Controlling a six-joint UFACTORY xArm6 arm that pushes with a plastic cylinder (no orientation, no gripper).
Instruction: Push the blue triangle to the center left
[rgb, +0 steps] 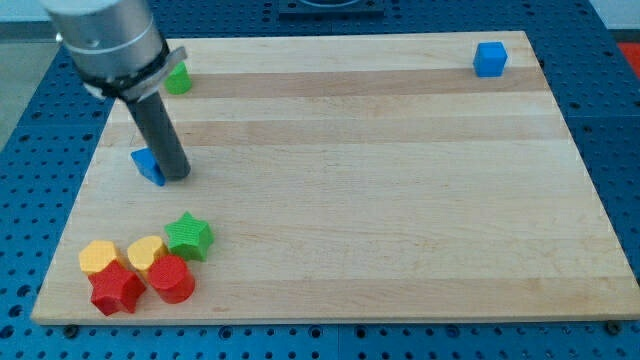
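My tip (177, 177), the lower end of a plain dark rod with no end effector to open or close, touches the right side of the small blue triangle block (148, 166) at the centre left of the pale wooden surface (380, 180). A green star block (188, 236), two yellow blocks (98, 256) (146, 252) and two red blocks (116, 290) (171, 280) cluster at the view's bottom left. A blue cube (490, 59) sits at the top right, and a green block (179, 80) lies partly hidden behind the arm.

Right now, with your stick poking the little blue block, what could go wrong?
My tip sits against the right side of the blue triangle, which already lies near the board's left edge. Pushing on could slide it off the wood. The triangle may also twist off my tip and slip away. Drifting down the view, it might bump the green star.
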